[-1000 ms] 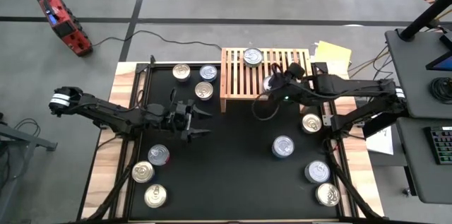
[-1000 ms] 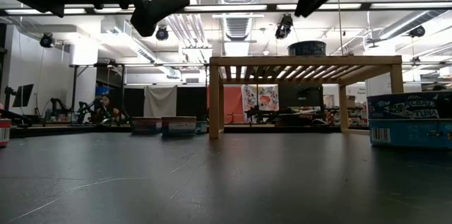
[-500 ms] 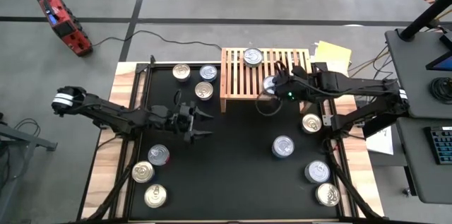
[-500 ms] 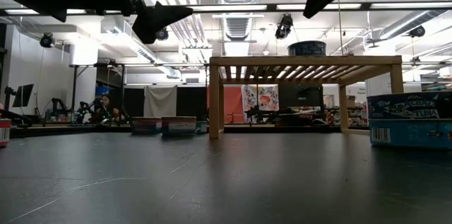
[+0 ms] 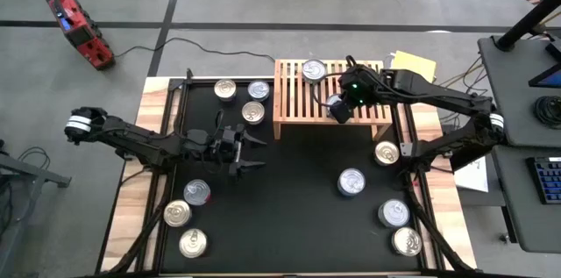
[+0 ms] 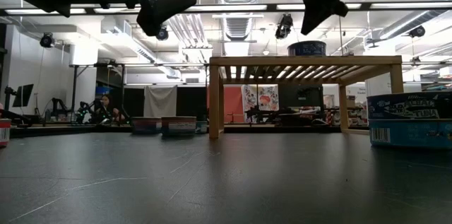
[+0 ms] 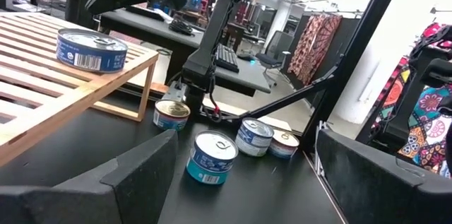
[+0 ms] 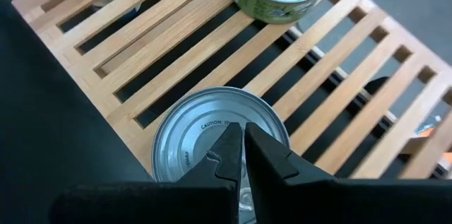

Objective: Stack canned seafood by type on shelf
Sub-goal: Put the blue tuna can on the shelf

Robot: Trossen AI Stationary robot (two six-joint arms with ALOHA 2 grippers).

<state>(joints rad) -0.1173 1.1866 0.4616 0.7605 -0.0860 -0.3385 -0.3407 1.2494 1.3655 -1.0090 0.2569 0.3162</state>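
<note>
The shelf, a light-wood slatted rack, stands at the far middle of the black mat. Two tins of canned seafood rest on its slats: one near its front edge and one at the back. My right gripper is shut and points down over the front tin's silver lid. In the low view its tips hang a little above that tin. My left gripper hovers open over the mat's left half, with nothing between its fingers.
Loose tins lie on the mat: three at the far left, three at the near left, several on the right. Stacked tuna tins stand at the low view's right. Bare mat lies in the middle.
My right gripper has shut its fingers. It has swung toward the table's far edge and now points down over the front tin on the shelf. The tin has stayed where it was.
</note>
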